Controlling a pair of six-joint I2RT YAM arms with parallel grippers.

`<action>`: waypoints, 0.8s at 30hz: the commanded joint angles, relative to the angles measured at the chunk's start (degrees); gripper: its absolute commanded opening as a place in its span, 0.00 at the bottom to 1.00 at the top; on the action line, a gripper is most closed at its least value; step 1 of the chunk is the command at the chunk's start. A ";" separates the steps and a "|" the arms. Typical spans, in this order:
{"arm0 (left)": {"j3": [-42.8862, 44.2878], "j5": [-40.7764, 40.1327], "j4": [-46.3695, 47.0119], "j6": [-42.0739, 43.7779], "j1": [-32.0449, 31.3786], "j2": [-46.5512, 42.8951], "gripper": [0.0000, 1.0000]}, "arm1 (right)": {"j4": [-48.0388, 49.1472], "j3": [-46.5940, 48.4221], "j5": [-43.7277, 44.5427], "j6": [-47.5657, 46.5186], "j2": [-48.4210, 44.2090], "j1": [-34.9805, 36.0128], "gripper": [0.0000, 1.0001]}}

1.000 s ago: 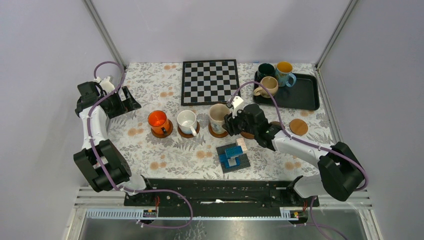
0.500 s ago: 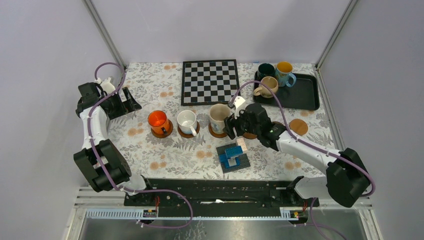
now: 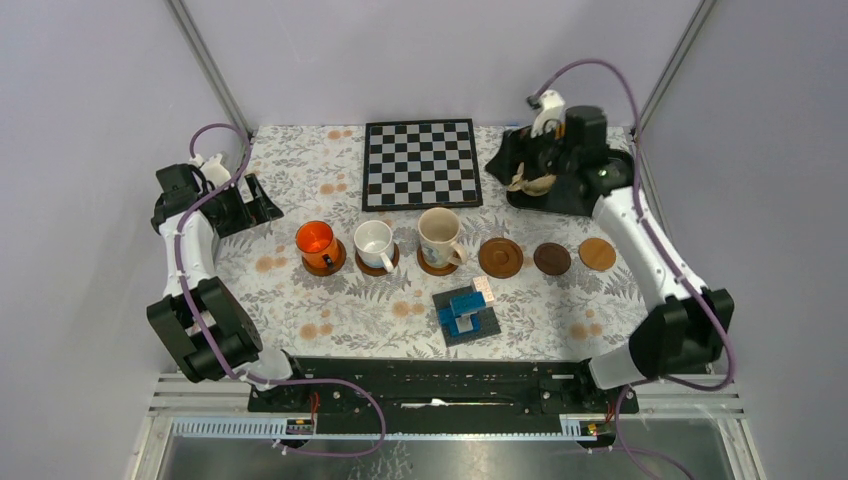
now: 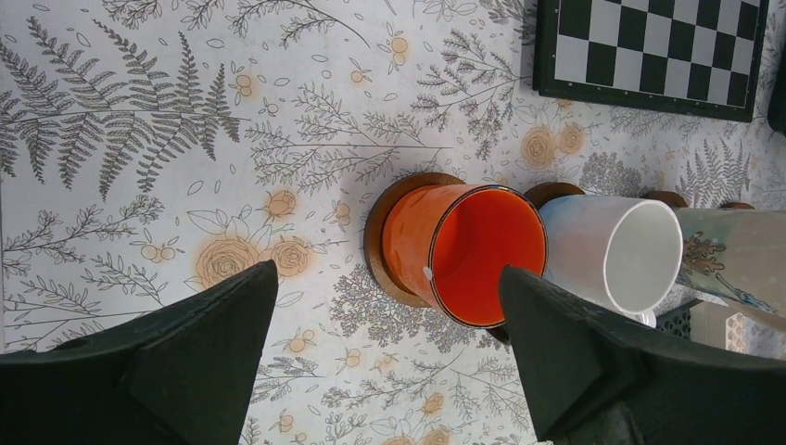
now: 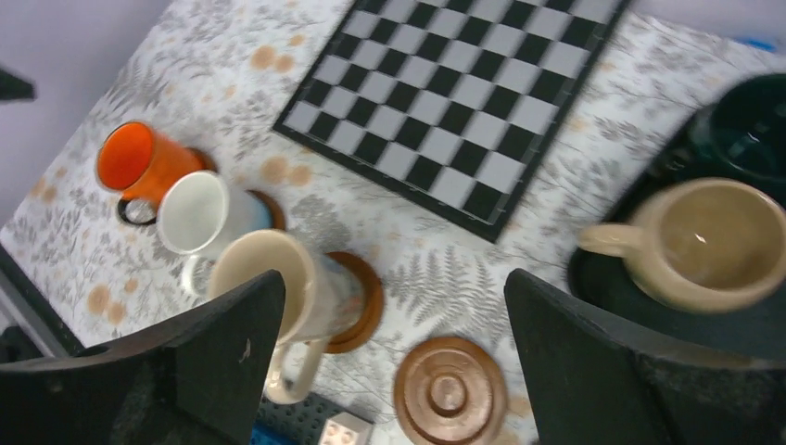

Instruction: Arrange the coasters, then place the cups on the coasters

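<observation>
My right gripper hangs at the tray edge, jaws wide and empty, beside the beige cup on the tray. My left gripper gapes empty to the left of the orange cup. Six coasters form a row. The orange cup, white cup and patterned cup stand on the left three, and the right three are bare.

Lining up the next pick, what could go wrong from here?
The beige ceramic mug sits close beside the dark green mug on the black tray, so the open right pincer might knock the neighbour. The nearest bare brown wooden coaster lies close to the patterned cream mug, whose handle could get bumped at set-down.
</observation>
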 commanded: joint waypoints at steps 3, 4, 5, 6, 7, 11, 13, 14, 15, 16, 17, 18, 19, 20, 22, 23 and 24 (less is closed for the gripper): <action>2.25 1.76 3.35 -0.68 0.22 0.91 0.99 | -15.84 11.56 -13.37 -5.58 8.56 -15.03 0.99; 2.25 1.76 3.46 -0.79 0.19 1.12 0.99 | -17.71 13.46 -13.98 -7.93 10.05 -16.87 1.00; 2.37 1.68 3.47 -0.82 0.10 1.30 0.99 | -19.88 16.14 -13.06 -9.64 12.07 -19.35 1.00; 2.48 1.60 3.47 -0.84 0.18 1.43 0.99 | -22.54 19.21 -11.99 -12.04 14.22 -20.90 1.00; 2.52 1.55 3.47 -0.78 0.19 1.58 0.99 | -25.10 22.34 -10.60 -14.25 16.91 -22.25 0.99; 2.90 1.23 3.47 -0.61 0.15 1.96 0.99 | -33.08 36.19 -6.83 -22.95 27.71 -27.84 1.00; 3.11 1.02 3.47 -0.59 0.20 2.20 0.99 | -37.81 44.25 -4.80 -26.41 35.26 -29.96 1.00; 3.24 0.96 3.49 -0.48 0.16 2.33 0.99 | -39.31 48.51 -3.24 -27.85 38.49 -30.54 1.00; 3.34 0.91 3.48 -0.43 0.16 2.34 0.99 | -41.34 53.03 -1.46 -29.69 41.77 -30.75 1.00; 3.47 0.80 3.49 -0.41 0.16 2.39 0.99 | -43.12 57.32 -0.31 -31.43 45.01 -30.84 1.00; 3.60 0.69 3.48 -0.33 0.19 2.42 0.99 | -44.35 61.19 0.42 -32.56 47.68 -30.80 1.00; 3.69 0.59 3.49 -0.25 0.19 2.49 0.99 | -45.25 64.70 0.72 -33.45 50.32 -30.77 1.00; 3.82 0.53 3.33 -0.23 0.17 2.58 0.99 | -45.74 67.38 0.95 -34.56 52.32 -30.77 1.00; 4.09 0.50 3.19 -0.11 0.16 2.68 0.99 | -45.72 69.29 1.44 -35.50 54.15 -30.75 1.00; 4.61 0.39 2.76 0.26 0.20 2.78 0.99 | -45.05 71.04 2.04 -37.46 56.47 -30.68 0.99; 4.76 0.27 2.69 0.40 0.17 2.81 0.99 | -44.14 70.93 2.63 -38.31 57.16 -30.60 0.99; 4.87 0.43 2.57 0.57 0.15 2.80 0.99 | -43.29 70.30 2.93 -39.16 57.62 -30.47 0.99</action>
